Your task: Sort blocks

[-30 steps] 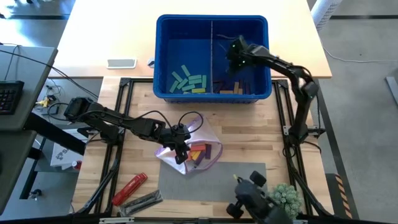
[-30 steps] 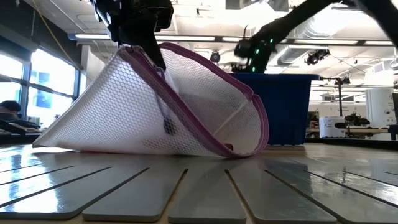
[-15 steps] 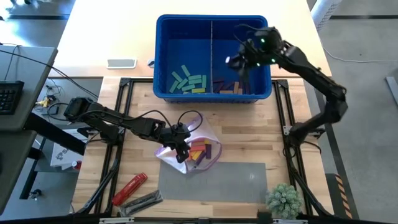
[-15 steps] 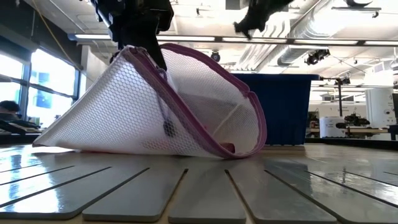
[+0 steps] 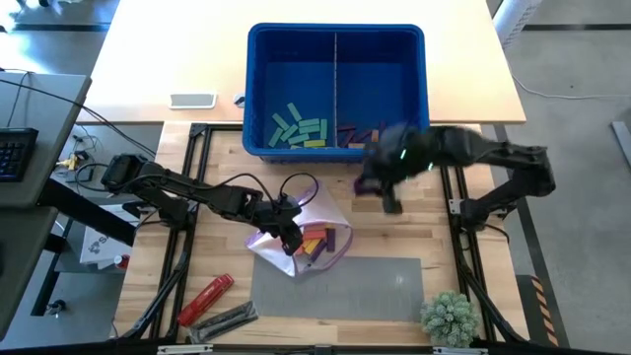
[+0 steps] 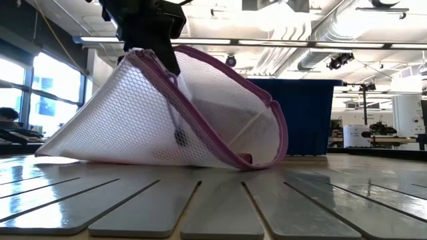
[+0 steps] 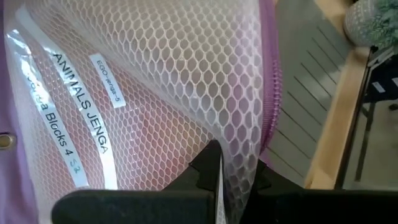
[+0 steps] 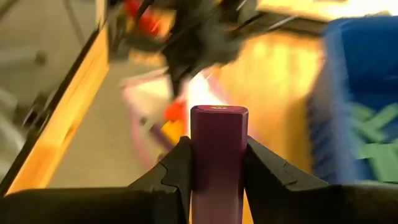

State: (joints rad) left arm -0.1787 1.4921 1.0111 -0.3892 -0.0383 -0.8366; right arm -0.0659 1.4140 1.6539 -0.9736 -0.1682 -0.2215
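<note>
Blocks lie in three places, taken here from the biggest holder down. On the counter [image 5: 414,237], the blue bin [image 5: 335,39] holds teal and lime blocks [image 5: 299,130] in its left compartment. A mesh bag [image 5: 314,237] (labelled "ANIMALS JENGA") holds more; the left gripper [image 5: 286,240] has its jaws clenched on the bag's purple edge. The right gripper [image 8: 217,171], just outside the bin's near wall, clamps a purple block [image 8: 218,155].
</note>
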